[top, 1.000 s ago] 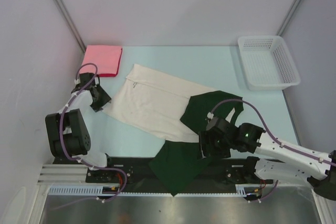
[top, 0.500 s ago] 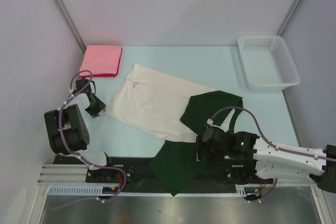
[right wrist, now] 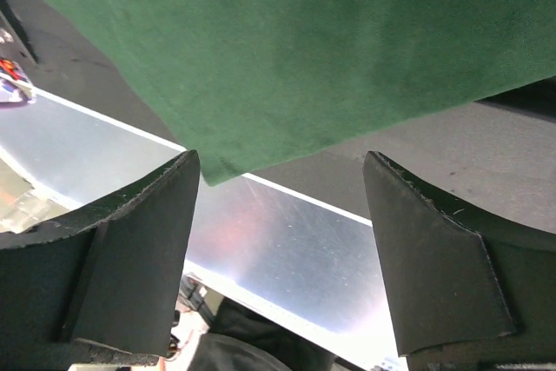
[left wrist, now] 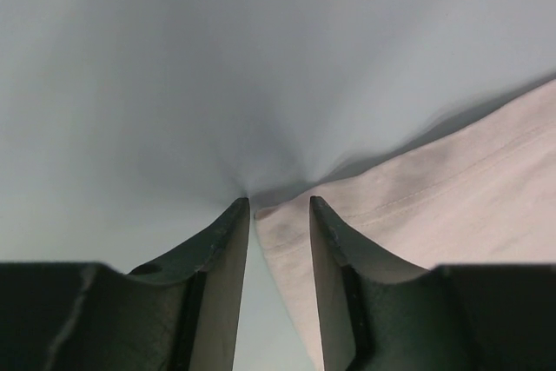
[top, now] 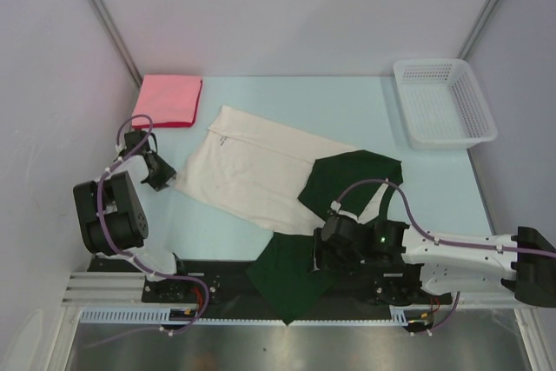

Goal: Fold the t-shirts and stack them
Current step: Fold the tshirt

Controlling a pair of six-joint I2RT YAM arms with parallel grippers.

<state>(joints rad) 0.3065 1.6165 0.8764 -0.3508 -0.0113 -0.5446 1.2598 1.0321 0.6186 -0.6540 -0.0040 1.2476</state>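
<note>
Broadly, table (top: 347, 102): pale blue top, carrying everything below.
Cream-and-dark-green t-shirt (top: 252, 171): spread open and unfolded across the middle, running on a slant from 11 o'clock down to 5 o'clock. The cream body lies flat with a few soft creases. The dark green part bunches at 4 o'clock. A small dark mark shows on the upturned side.
Green flap (top: 291, 280): the shirt's lowest part, at 6 o'clock, draped off the near edge of the table over the black rail.
White mesh basket (top: 434, 62): far corner at 1 o'clock, close beside the shirt's dark green part.
Pink-red t-shirt (top: 169, 99): folded square at 10 o'clock, near the cream shirt's far corner but apart from it.
Right gripper (right wrist: 280, 162): jaws spread wide, gripping nothing. It sits at 5 o'clock with the green hem corner just beyond its fingertips.
Left gripper (left wrist: 280, 215): at 9 o'clock, jaws drawn narrow but with a gap showing. The cream hem corner lies between the tips, not yet pinched.
Handling: likely light, limp and easy to drag. It should sag from any single hold, so the best holds are probably corners and hems, one per gripper: the cream corner on the left and the hanging green corner on the right.
</note>
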